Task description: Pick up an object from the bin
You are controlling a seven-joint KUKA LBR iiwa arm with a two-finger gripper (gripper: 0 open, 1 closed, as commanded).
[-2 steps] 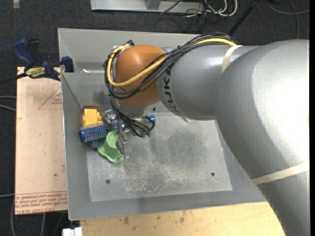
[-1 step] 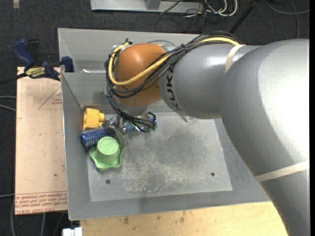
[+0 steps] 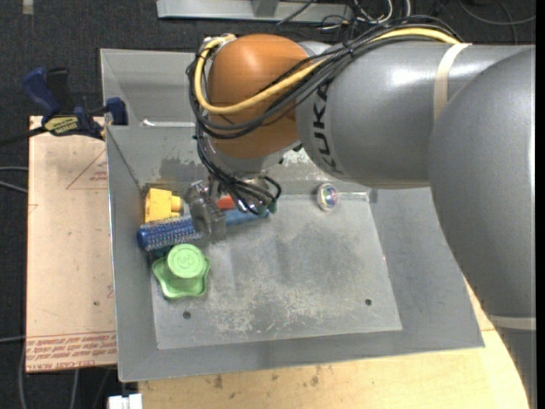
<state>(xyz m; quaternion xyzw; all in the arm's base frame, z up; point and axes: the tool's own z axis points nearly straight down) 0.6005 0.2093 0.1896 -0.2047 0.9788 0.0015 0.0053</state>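
Observation:
My gripper (image 3: 209, 213) hangs low over the left part of the bin floor, under the arm's orange cover. A blue bristly brush (image 3: 167, 233) lies just to its left, touching or almost touching it. A yellow block (image 3: 161, 203) sits above the brush, near the left wall. On the gripper's right lies a slim blue and orange thing (image 3: 245, 209), partly hidden by cables. A green round cap on a green base (image 3: 182, 270) rests below the brush.
A small shiny ball (image 3: 327, 197) lies by the back wall, right of the gripper. The big grey arm covers the bin's right and upper side. Bare floor stretches across the middle and front.

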